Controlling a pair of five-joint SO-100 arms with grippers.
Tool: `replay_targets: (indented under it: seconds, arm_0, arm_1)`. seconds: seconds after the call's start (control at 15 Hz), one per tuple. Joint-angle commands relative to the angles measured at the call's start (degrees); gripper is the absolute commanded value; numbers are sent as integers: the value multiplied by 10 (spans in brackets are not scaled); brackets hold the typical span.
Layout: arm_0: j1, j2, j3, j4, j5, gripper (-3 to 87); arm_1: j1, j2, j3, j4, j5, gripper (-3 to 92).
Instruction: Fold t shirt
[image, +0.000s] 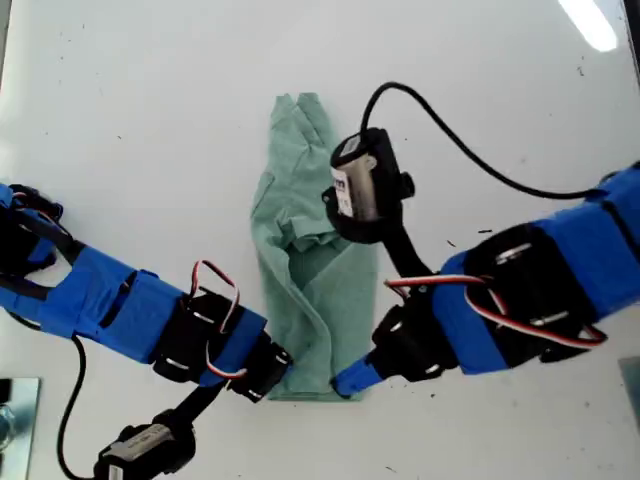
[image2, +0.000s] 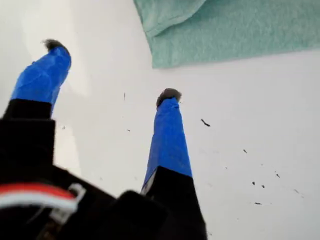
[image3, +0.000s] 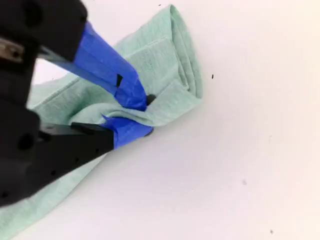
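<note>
Pinching a fold of the shirt (image3: 165, 65), my second gripper (image3: 137, 115) has closed fingers; my first gripper (image2: 112, 70), fingers spread, hovers just beside the hem.

A robotics test bench or lab setting is indicated. A plain white surface (image: 150, 100), marked with small dark specks, is seen beneath both arms. Each arm is built from black servo housings wrapped in blue tape, with exposed red and white servo wires (image: 215, 285) and a loose black cable (image: 470, 155) trailing over the surface. No domestic furnishing is visible. A strip of ceiling light (image: 590, 22) is reflected in the surface.
</note>
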Motion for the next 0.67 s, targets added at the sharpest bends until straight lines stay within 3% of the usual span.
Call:
replay_targets:
  seconds: [0.0,0.33,0.6]
  arm_0:
    - [-4,7,-27,6,-4,-3]
    - [-8,8,-27,8,-7,-3]
    - [-12,8,-27,8,-8,-3]
  arm_1:
    - [-9,2,-3,-21,53,370]
    - [-30,-145,-4,-60,133,348]
    - [-37,-250,-8,-77,154,263]
